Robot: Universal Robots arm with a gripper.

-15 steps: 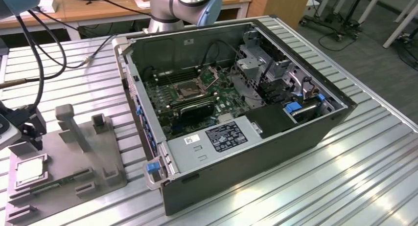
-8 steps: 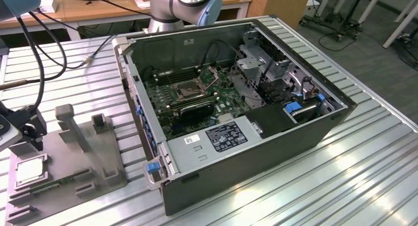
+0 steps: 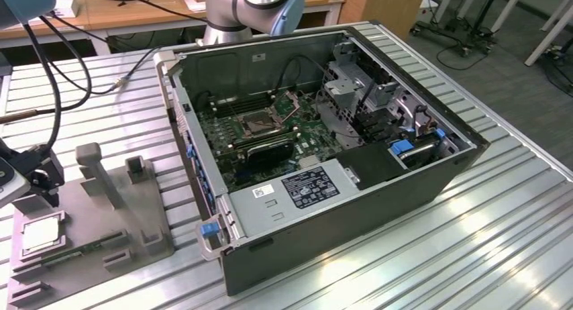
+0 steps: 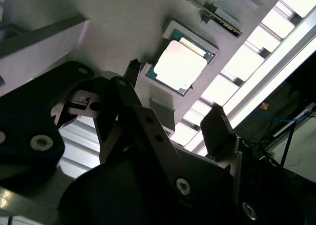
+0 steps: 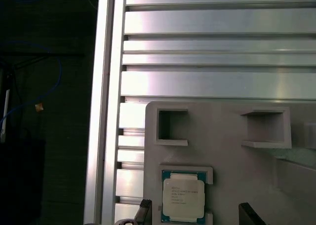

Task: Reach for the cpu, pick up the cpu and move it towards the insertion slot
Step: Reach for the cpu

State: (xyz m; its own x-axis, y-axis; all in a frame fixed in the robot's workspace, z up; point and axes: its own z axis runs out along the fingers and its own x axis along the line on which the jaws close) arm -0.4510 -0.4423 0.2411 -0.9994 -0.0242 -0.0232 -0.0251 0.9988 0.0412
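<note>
Wide-spread claw (image 4: pixel 175 91), nothing held. Flat cpu (image 4: pixel 180 65) is laid in square pocket of grey tray (image 4: pixel 123 22) on desk (image 3: pixel 501 223). It is found straight ahead of claw, lined up between both fingers (image 4: pixel 217 124), not touched yet. Well apart: insertion slot (image 3: pixel 259 125), set inside computer case (image 3: pixel 358 189).

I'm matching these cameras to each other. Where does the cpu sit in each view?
Exterior view: cpu in the grey tray, exterior view's lower left.
Second wrist view: the cpu fills a square recess of the grey tray.
First wrist view: the cpu, same recess.
Shared landmark: the grey tray.
</note>
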